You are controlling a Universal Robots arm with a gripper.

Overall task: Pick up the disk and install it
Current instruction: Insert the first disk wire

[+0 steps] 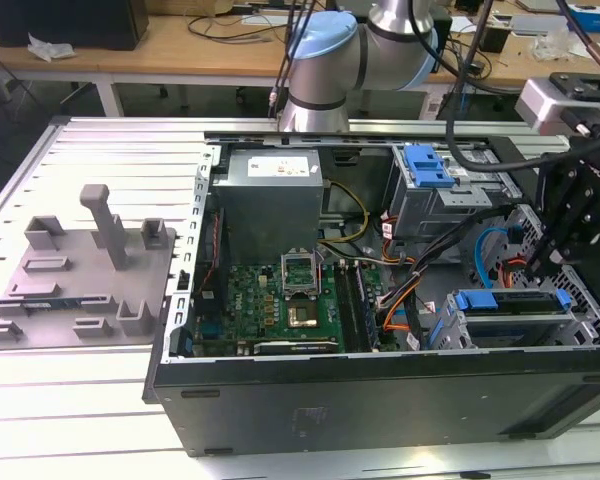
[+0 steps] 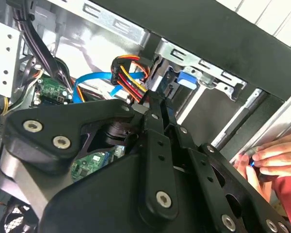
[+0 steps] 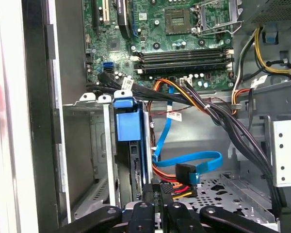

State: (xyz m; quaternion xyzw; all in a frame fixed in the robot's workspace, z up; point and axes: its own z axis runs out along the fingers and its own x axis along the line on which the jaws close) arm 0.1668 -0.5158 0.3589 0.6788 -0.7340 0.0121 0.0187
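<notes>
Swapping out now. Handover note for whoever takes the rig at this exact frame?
End effector: down inside the open case, close to the disk's edge; gripper closed, but whether on anything cannot be judged.
Disk: standing on edge in the drive cage, blue carrier front showing.
Done: disk is in the cage slot.
Left: full seating cannot be confirmed from these views; end effector not yet clear of the case.
Note: a person's hand is at the outer side of the case.
</notes>
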